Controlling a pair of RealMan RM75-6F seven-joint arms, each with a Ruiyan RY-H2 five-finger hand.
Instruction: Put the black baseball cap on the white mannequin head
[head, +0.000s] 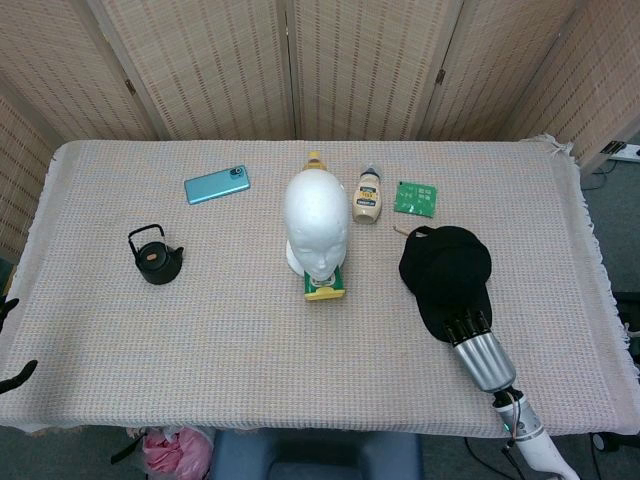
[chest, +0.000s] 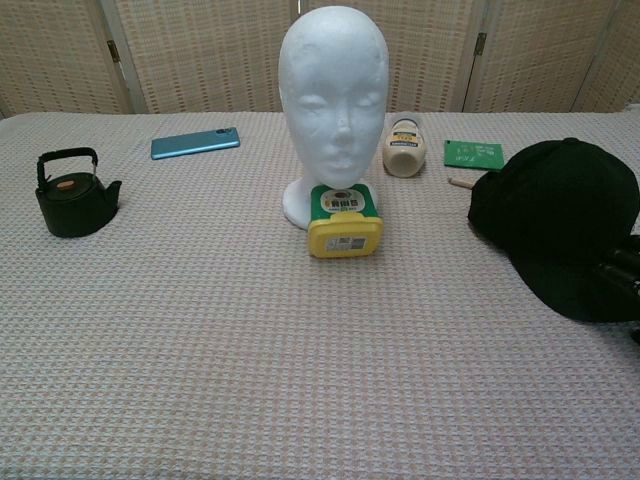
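Observation:
The black baseball cap lies flat on the table, right of centre, with its brim toward the front edge; the chest view shows the cap at far right. The white mannequin head stands upright mid-table and faces the front, bare on top. My right hand reaches in from the front edge, its outstretched fingers lying on the brim's near rim, and it also shows at the chest view's right edge. Only dark tips of my left hand show at the far-left edge, apart and holding nothing.
A yellow-lidded green tub sits against the mannequin's base at the front. Behind are a mayonnaise bottle, a green card and a yellow-capped bottle. A black kettle and a teal phone lie to the left.

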